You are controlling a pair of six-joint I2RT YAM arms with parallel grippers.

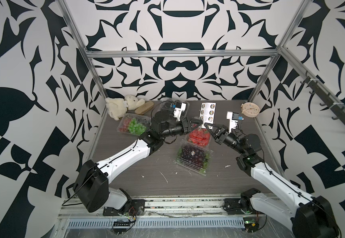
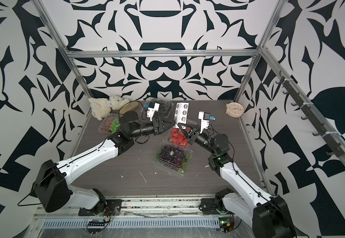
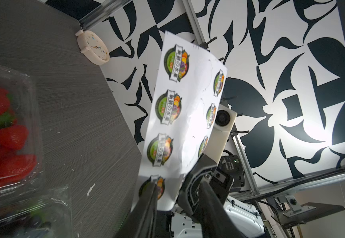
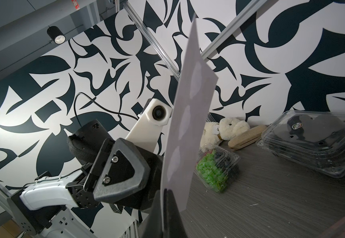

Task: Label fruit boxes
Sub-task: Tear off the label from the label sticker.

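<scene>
At the centre of both top views, the sticker sheet (image 1: 207, 112) is held upright above the table (image 1: 146, 164). It is clamped by its lower edge in the right gripper (image 1: 206, 125), whose jaws are closed on the paper. The left gripper (image 1: 198, 122) is set against the same edge. In the left wrist view its fingers (image 3: 146, 208) are seen apart, straddling the sheet's bottom corner, one laid over the lowest sticker (image 3: 160, 184). Nothing is grasped by it.

The step in hand is judged to be the peeling of that sticker. It is advised that only the sticker's rim be pinched, that the backing be held taut by the right arm, and that the pull be made away from the sheet, so the paper is not torn or dragged free.

Directly below the grippers the strawberry box (image 1: 198, 137) is found, just beside the dark grape box (image 1: 193, 155) lower in the frame, on which a label is seen. The green grape box (image 1: 133, 124) lies at mid-left. The black berry box (image 4: 316, 142), also labelled, lies at the rear, partly hidden by the left wrist.

A plush toy (image 1: 122, 106), a tan case (image 1: 144, 107) and a clock (image 1: 250, 110) are noted along the rear edge, well apart from the work. No obstruction is seen, though the grippers are crowded nearly tip to tip.
</scene>
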